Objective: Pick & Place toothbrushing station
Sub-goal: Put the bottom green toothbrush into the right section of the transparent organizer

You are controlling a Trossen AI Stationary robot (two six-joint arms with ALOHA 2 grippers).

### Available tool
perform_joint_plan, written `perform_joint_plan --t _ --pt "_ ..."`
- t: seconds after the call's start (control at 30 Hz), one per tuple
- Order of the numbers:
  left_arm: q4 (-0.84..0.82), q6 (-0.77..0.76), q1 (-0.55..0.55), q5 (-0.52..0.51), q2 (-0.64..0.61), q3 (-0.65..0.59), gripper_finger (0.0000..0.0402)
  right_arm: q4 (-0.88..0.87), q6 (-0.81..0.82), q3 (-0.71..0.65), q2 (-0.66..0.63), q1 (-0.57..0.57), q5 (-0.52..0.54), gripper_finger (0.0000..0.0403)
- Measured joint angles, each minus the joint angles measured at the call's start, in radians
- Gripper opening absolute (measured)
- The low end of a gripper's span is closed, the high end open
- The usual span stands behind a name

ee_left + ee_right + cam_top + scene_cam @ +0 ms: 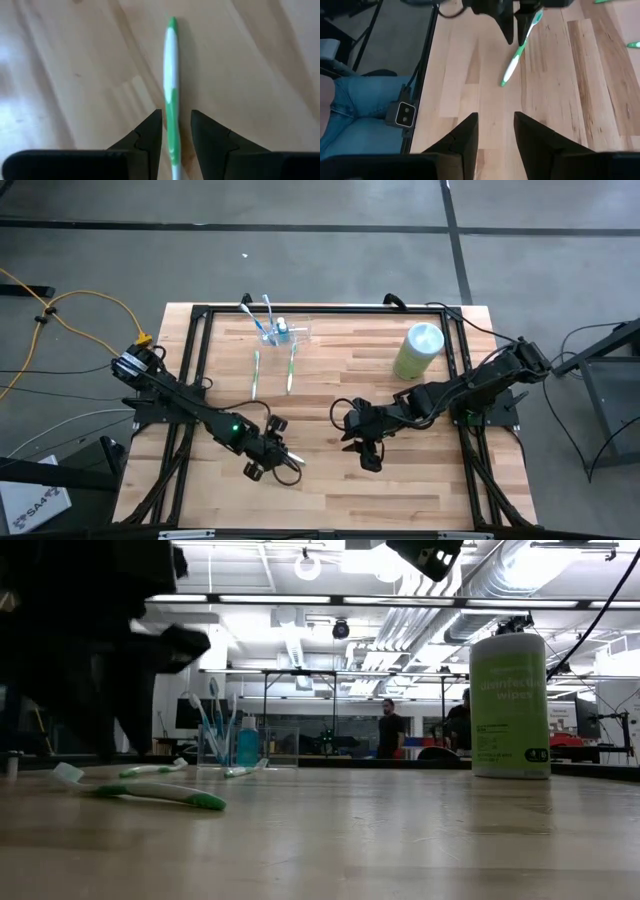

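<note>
left claw (pixel 176 145): near the worktop's (pixel 340 480) front edge, fingers straddling a green-white toothbrush (pixel 171 95), whether they actually pinch it I can't tell
right claw (pixel 495 132): mid-front, fingers a bit apart, nothing between them
toothbrushing station (pixel 283 332): back edge, left of centre
wipes canister (pixel 418 351): back right
</note>
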Motion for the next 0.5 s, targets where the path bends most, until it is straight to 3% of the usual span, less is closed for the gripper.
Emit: perform_joint_plan --t 0.5 --pt "0.002 0.019 0.024 -0.008 0.121 0.005 0.0097 -0.003 0.004 0.000 0.000 0.000 0.000 0.0117"
